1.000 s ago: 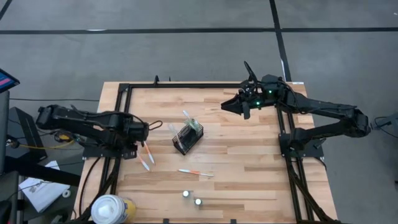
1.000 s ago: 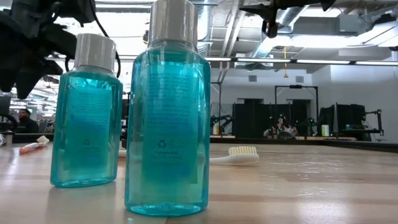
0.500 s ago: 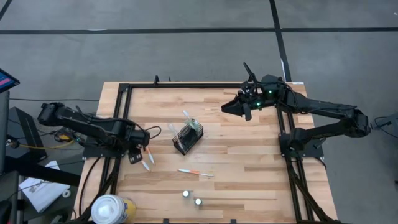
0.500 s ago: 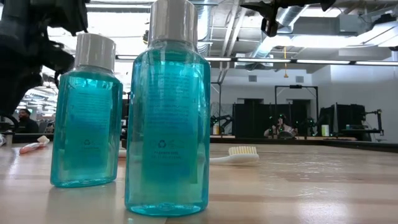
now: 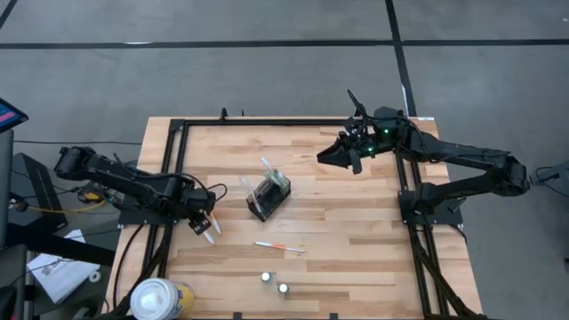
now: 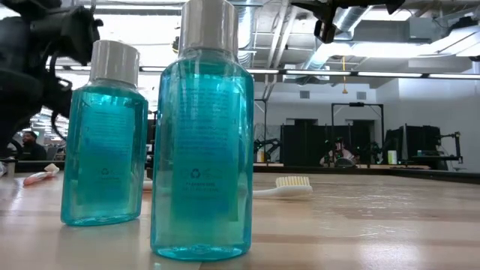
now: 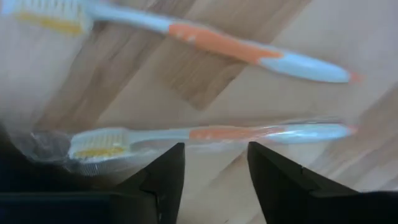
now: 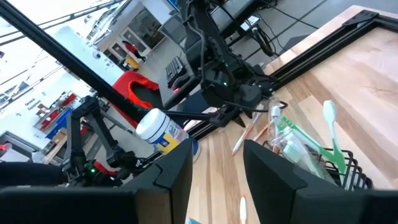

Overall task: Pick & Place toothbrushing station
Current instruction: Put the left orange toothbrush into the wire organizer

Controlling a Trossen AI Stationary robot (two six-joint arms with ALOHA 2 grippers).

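The left gripper [image 7: 211, 180], open and empty, hangs low over two orange-handled toothbrushes [image 7: 205, 134] near the surface's [image 5: 356, 240] left edge; the step looks like picking one, needing a descent and closing. Farther off, the mesh holder [image 5: 268, 196] sits mid-surface, green toothbrush inside. The high view shows the right gripper [image 5: 342, 153] waiting, open, beyond.

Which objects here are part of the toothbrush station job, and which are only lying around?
Job:
- black mesh holder
- two orange toothbrushes under the open left gripper
- toothbrush lying mid-table

Lying about:
- two blue bottles
- white-and-yellow container
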